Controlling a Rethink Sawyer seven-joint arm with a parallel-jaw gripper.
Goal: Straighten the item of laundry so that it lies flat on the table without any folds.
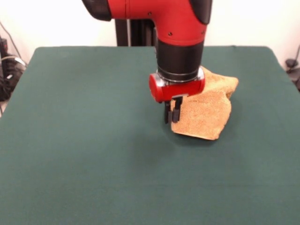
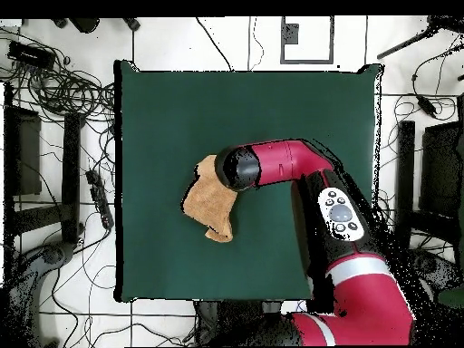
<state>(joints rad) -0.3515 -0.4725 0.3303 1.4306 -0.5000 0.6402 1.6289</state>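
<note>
My fingers [image 1: 176, 111] stand close together, pointing down, and they are empty, near the left edge of the towel [image 1: 206, 117] as the front view shows it. The gap between them is very narrow, so I judge that I am not grasping the cloth. My gripper [image 1: 170, 114] is low, near the table [image 1: 84, 140], and the towel lies on the surface beside it.

The towel is right of the table's middle in the front view, a little toward the far side. In the overhead view it lies left of the middle, partly hidden under my wrist [image 2: 237, 168]. Its shape there is irregular and narrow, not square, so it is clearly folded or bunched.

I judge the task to be at an early stage. No part of the towel is spread flat yet. What is left is to grasp an edge, pull it outward, open the folds, and lay the cloth down smooth.
</note>
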